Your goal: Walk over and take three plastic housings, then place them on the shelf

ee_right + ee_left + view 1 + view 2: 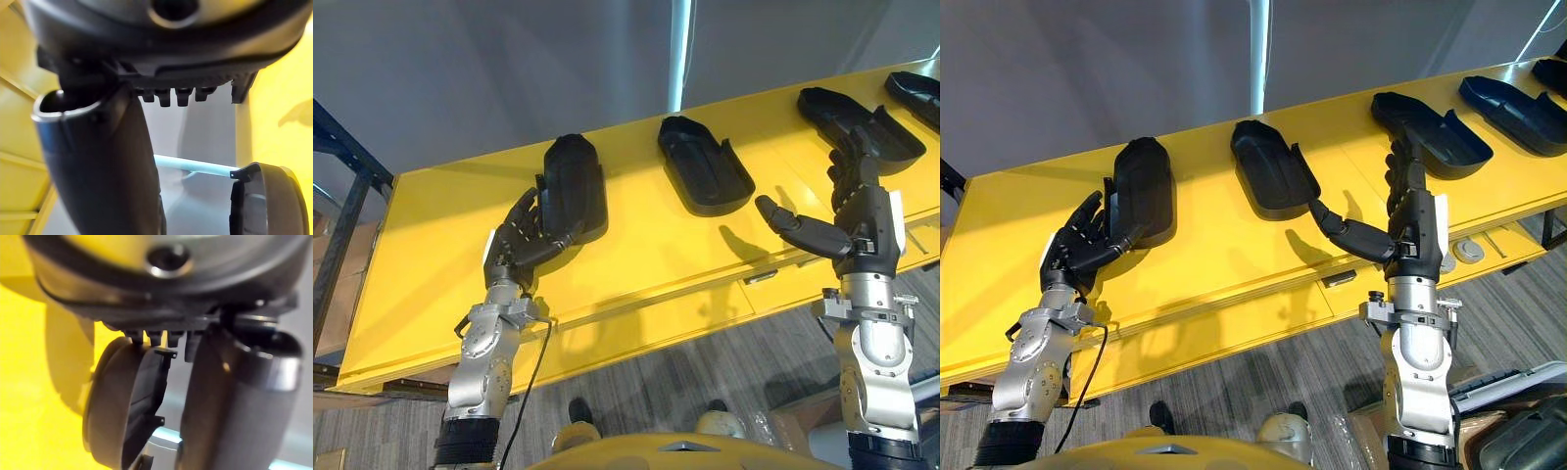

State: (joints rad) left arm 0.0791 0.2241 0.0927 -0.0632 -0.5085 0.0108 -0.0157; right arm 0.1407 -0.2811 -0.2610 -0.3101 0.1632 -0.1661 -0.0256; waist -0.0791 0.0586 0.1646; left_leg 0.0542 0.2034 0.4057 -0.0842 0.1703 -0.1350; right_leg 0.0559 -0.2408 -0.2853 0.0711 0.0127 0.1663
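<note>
Several black plastic housings lie in a row on the yellow table (636,269). My left hand (521,240) is curled round the leftmost housing (576,181); the left wrist view shows that housing (124,406) between the fingers and the thumb (234,401). A second housing (705,164) lies hollow side up in the middle. My right hand (867,220) is open, fingers straight and thumb spread, with its fingertips at the near edge of the third housing (857,119). The right wrist view shows a housing's end (269,200) past the thumb (98,161).
A fourth housing (920,93) lies at the table's far right. The table front has drawers with a metal handle (761,277). A dark shelf frame (342,196) stands at the left. Grey floor runs below the table edge.
</note>
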